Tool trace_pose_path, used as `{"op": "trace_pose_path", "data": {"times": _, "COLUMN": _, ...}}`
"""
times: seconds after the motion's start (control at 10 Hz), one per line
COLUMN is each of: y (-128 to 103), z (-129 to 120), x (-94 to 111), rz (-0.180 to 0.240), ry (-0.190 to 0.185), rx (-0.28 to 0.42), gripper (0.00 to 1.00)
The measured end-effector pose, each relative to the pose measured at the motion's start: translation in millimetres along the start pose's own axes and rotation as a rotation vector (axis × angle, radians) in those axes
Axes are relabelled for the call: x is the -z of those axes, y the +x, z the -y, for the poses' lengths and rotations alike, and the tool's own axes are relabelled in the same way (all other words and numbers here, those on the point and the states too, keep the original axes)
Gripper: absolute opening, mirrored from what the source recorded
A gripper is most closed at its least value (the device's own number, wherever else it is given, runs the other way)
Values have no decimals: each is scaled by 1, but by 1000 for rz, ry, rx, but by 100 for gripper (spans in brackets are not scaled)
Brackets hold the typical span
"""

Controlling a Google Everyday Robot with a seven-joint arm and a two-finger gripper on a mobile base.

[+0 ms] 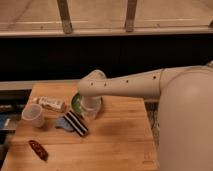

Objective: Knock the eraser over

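While the white arm (135,84) reaches in from the right across the wooden table (115,140), its wrist end bends down over the green bowl (77,102), and the gripper (89,111) hangs there at the bowl's front edge. Whether its jaws are apart or together cannot be told, because the wrist housing covers them.

Just in front of and slightly left of the gripper lies the eraser (76,123), a small black block with white stripes running along it. It lies flat on the table at a diagonal, its far end toward the bowl and its near end pointing to the front right. Whether the gripper touches it cannot be made out. The eraser's left side overlaps the flat blue pad (63,123), which sits on the wood beside it.

To the left of the blue pad stands 1 translucent white cup (33,115), upright, near the table's left edge. Behind the cup, a wrapped snack bar (50,104) with a light label lies on its side, angled toward the bowl. Near the front left corner, well apart from the rest, rests a dark red oblong object (38,149).

Beyond the table's far edge runs a dark band, with a pale rail (105,32) above it and 2 metal posts rising from that.
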Motion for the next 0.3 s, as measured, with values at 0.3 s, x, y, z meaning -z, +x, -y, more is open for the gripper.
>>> {"op": "trace_pose_path", "data": {"times": 0.3, "y": 15, "z": 19, "x": 14, "rz": 29, "ry": 53, "rx": -70, "gripper": 6}}
